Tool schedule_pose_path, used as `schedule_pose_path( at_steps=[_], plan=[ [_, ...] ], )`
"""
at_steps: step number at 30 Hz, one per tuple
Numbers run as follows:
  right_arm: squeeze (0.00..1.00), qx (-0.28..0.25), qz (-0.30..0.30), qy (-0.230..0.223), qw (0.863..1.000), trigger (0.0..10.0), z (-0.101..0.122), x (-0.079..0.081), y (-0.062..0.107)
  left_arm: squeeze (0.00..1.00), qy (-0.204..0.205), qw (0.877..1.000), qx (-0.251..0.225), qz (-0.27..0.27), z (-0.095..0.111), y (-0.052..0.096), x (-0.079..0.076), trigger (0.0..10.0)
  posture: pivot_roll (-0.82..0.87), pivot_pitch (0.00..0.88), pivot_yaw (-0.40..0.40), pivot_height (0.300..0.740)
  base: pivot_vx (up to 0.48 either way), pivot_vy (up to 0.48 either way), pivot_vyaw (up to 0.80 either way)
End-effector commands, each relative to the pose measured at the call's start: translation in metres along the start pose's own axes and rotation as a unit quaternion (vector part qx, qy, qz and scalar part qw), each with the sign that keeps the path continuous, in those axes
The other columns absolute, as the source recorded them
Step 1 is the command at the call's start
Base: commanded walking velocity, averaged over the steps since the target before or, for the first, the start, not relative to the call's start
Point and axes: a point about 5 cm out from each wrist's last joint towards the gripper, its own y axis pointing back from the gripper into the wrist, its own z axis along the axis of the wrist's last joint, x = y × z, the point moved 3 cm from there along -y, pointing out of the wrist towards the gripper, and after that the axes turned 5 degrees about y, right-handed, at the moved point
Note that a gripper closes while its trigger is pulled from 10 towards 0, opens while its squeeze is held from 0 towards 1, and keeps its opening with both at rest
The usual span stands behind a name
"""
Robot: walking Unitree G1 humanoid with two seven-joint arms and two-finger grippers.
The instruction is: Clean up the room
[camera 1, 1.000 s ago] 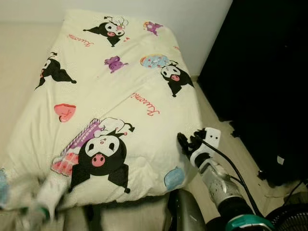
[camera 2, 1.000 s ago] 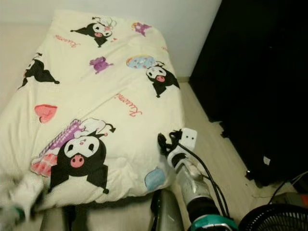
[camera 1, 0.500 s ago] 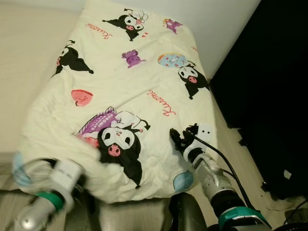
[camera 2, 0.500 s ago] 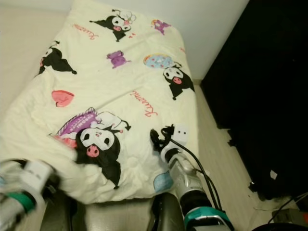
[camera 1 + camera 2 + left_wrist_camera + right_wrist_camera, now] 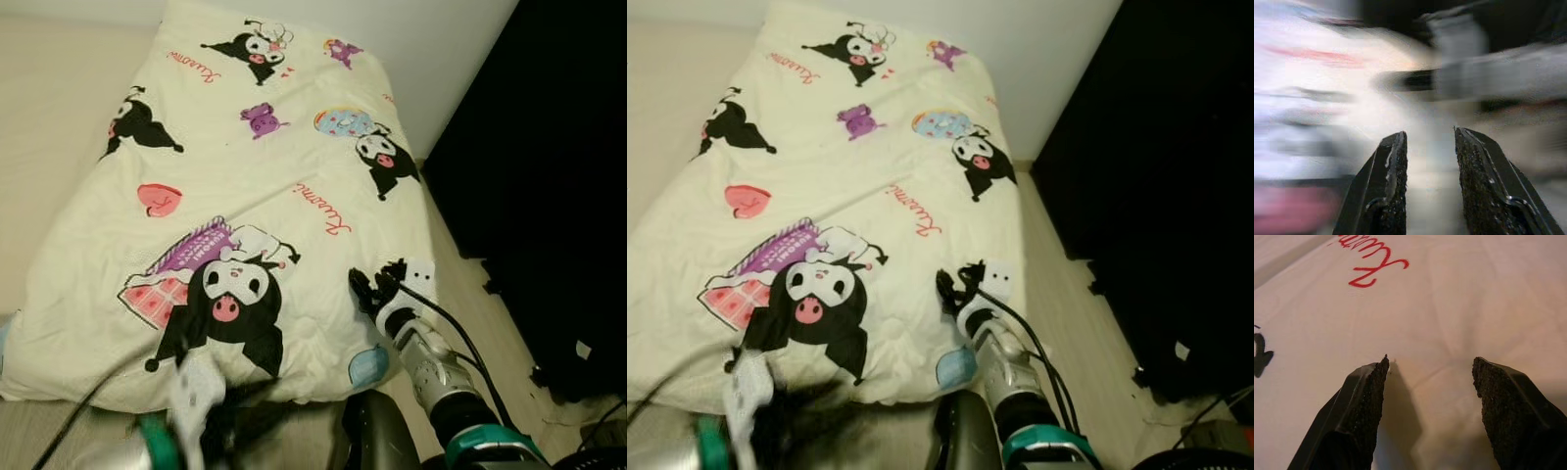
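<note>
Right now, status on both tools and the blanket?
Right tool open, low over blanket near its edge. Left tool open, blurred, at the near end. Nothing gripped.

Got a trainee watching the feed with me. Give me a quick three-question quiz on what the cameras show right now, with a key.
1. True or false: the right gripper is clamped shut on the duvet.
2. Which print lies nearest the right gripper on the duvet's right side? A) the pink heart B) the red script lettering C) the purple bear
3. Fill in: the left arm is blurred at the duvet's ____ edge, the one closest to the robot.

Key: 1 false, its fingers stand apart over the fabric. 2 B. 3 near.
</note>
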Motion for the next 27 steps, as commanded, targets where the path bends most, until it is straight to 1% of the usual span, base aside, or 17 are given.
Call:
schedule_pose_path(
  at_steps=[1, 2, 4, 5, 6, 7, 8, 9, 10, 11, 15, 18, 20, 22, 23, 26, 27],
  plan=[
    [0.00, 0.009, -0.011, -0.004, 1.000, 10.0, -0.006, -0.007, 0.003, 0.00, -0.071, 0.993, 0.026, 0.088, -0.008, 0.004, 0.029, 10.0, 0.20, 0.084, -0.135, 0.470, 0.000, 0.000, 0.00],
    [0.00, 0.012, -0.009, -0.003, 1.000, 10.0, -0.008, -0.005, 0.003, 0.00, -0.107, 0.981, 0.037, 0.157, -0.011, 0.006, 0.060, 10.0, 0.20, 0.082, -0.136, 0.470, 0.000, 0.000, 0.00],
    [0.00, 0.012, -0.009, -0.003, 1.000, 10.0, -0.008, -0.005, 0.003, 0.00, -0.107, 0.981, 0.037, 0.157, -0.011, 0.006, 0.060, 10.0, 0.20, 0.082, -0.136, 0.470, 0.000, 0.000, 0.00],
    [0.00, 0.013, -0.007, -0.003, 1.000, 10.0, -0.010, -0.003, 0.003, 0.00, -0.132, 0.967, 0.047, 0.214, -0.013, 0.010, 0.085, 10.0, 0.20, 0.081, -0.137, 0.470, 0.000, 0.000, 0.00],
    [0.00, 0.013, -0.007, -0.003, 1.000, 10.0, -0.010, -0.003, 0.003, 0.00, -0.132, 0.967, 0.047, 0.214, -0.013, 0.010, 0.085, 10.0, 0.20, 0.081, -0.137, 0.470, 0.000, 0.000, 0.00],
    [0.00, 0.017, -0.004, -0.004, 1.000, 10.0, -0.012, 0.000, 0.002, 0.00, -0.109, 0.945, 0.093, 0.292, -0.040, 0.023, 0.124, 10.0, 0.20, 0.083, -0.136, 0.470, 0.000, 0.000, 0.00],
    [0.00, 0.017, -0.004, -0.005, 1.000, 10.0, -0.013, 0.001, 0.002, 0.00, -0.093, 0.941, 0.115, 0.303, -0.053, 0.027, 0.130, 10.0, 0.20, 0.083, -0.136, 0.470, 0.000, 0.000, 0.00],
    [0.00, 0.017, -0.004, -0.005, 1.000, 10.0, -0.013, 0.001, 0.002, 0.00, -0.093, 0.941, 0.115, 0.303, -0.053, 0.027, 0.130, 10.0, 0.20, 0.083, -0.136, 0.470, 0.000, 0.000, 0.00],
    [0.00, 0.017, -0.004, -0.004, 1.000, 10.0, -0.014, 0.002, 0.002, 0.00, -0.048, 0.938, 0.146, 0.310, -0.073, 0.033, 0.131, 10.0, 0.20, 0.083, -0.136, 0.470, 0.000, 0.000, 0.00],
    [0.00, 0.016, -0.005, -0.003, 1.000, 10.0, -0.014, 0.000, 0.003, 0.00, -0.016, 0.933, 0.206, 0.295, -0.103, 0.045, 0.122, 10.0, 0.18, 0.085, -0.124, 0.470, 0.000, 0.000, 0.00],
    [0.00, 0.015, -0.009, -0.003, 1.000, 10.0, -0.014, -0.002, 0.005, 0.00, -0.004, 0.929, 0.242, 0.278, -0.119, 0.053, 0.111, 10.0, 0.17, 0.086, -0.117, 0.470, 0.000, 0.000, 0.00],
    [0.00, 0.014, -0.028, -0.004, 0.999, 10.0, -0.017, -0.015, 0.010, 0.00, 0.043, 0.881, 0.373, 0.288, -0.172, 0.103, 0.075, 10.0, 0.17, 0.093, -0.101, 0.470, 0.000, 0.000, 0.00],
    [0.00, 0.017, -0.036, -0.006, 0.999, 10.0, -0.019, -0.019, 0.013, 0.00, 0.059, 0.860, 0.421, 0.283, -0.192, 0.124, 0.054, 10.0, 0.17, 0.095, -0.100, 0.470, 0.000, 0.000, 0.00],
    [0.00, 0.023, -0.036, -0.005, 0.999, 10.0, -0.022, -0.021, 0.014, 0.00, 0.045, 0.843, 0.464, 0.269, -0.205, 0.145, 0.032, 10.0, 0.19, 0.097, -0.105, 0.470, 0.000, 0.000, 0.00],
    [0.00, 0.025, -0.035, -0.004, 0.999, 10.0, -0.023, -0.021, 0.015, 0.00, 0.038, 0.840, 0.473, 0.263, -0.208, 0.150, 0.025, 10.0, 0.19, 0.097, -0.105, 0.470, 0.000, 0.000, 0.00],
    [0.00, 0.026, -0.034, -0.003, 0.999, 10.0, -0.024, -0.021, 0.015, 0.00, 0.033, 0.840, 0.476, 0.259, -0.211, 0.152, 0.022, 10.0, 0.20, 0.098, -0.108, 0.470, 0.000, 0.000, 0.00],
    [0.00, 0.028, -0.028, 0.001, 0.999, 10.0, -0.023, -0.018, 0.012, 0.00, 0.019, 0.870, 0.431, 0.238, -0.194, 0.137, 0.019, 10.0, 0.22, 0.098, -0.117, 0.470, 0.000, 0.000, 0.00]
  ],
)
